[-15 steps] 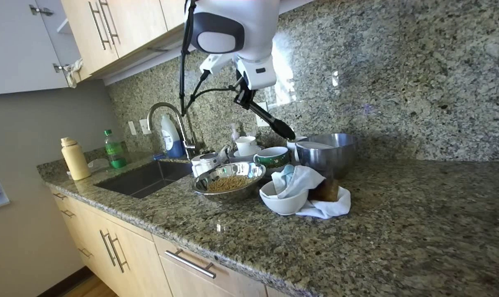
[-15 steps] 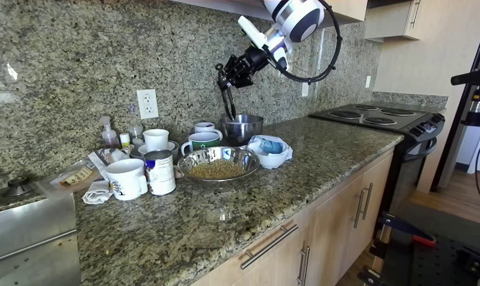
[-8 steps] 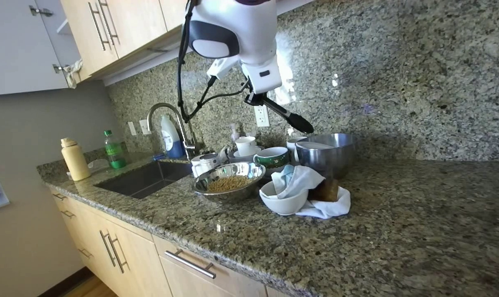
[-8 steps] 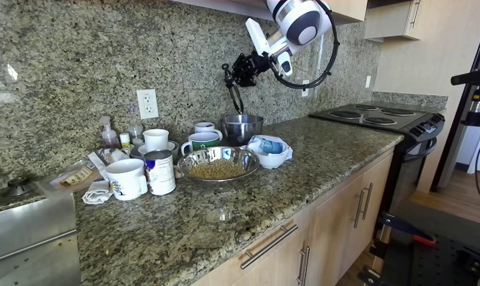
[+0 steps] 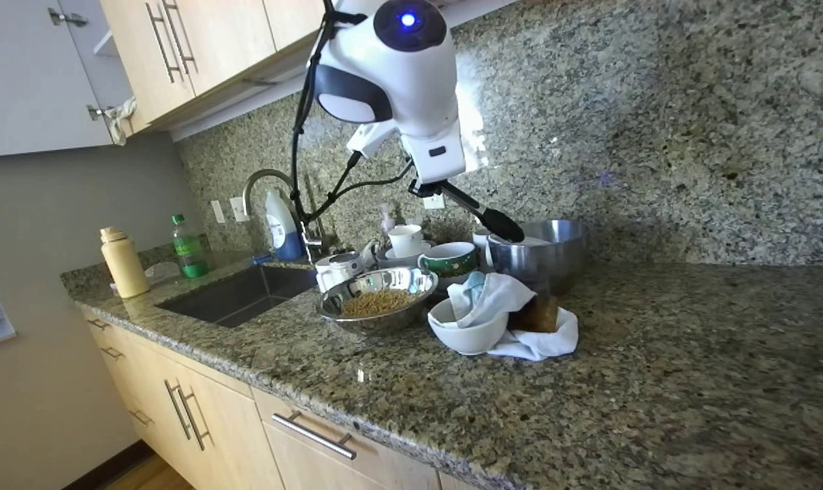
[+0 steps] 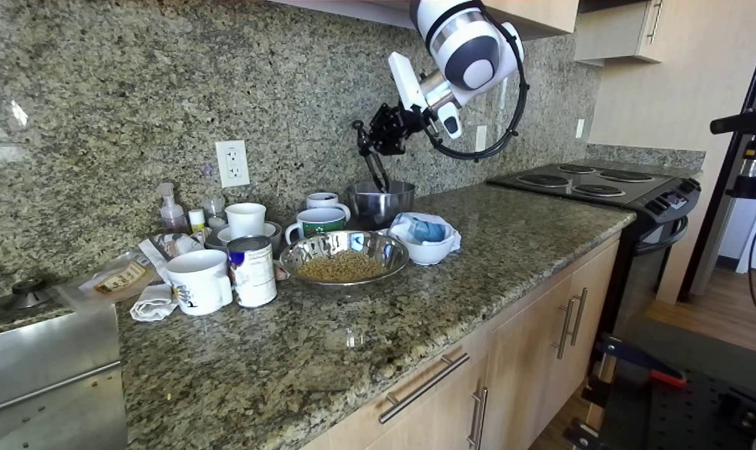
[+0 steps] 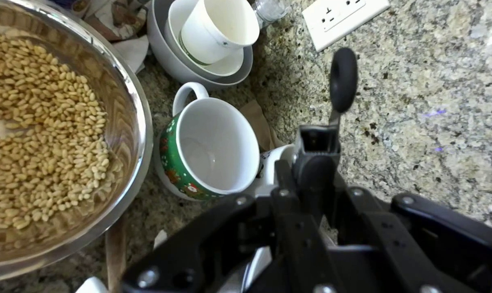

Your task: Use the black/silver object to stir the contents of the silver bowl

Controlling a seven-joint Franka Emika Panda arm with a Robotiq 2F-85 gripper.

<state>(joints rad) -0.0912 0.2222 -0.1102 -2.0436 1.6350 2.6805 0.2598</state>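
Ample counter [image 6: 271, 359], silver bowl [image 6: 327, 244] to edge [image 6: 465, 327]

From where I stand, clearance exists above the silver bowl [image 6: 393, 250] and across the worktop [image 6: 246, 369] in front. Obstructions: labelled can [image 6: 252, 280] to one side, white bowl [image 6: 429, 252] to the other, green mug [image 6: 322, 227] and steel pot [image 6: 395, 204] behind.

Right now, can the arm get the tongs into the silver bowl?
Probably yes: nothing covers the silver bowl, though the tongs may first need lifting clear of the steel pot.
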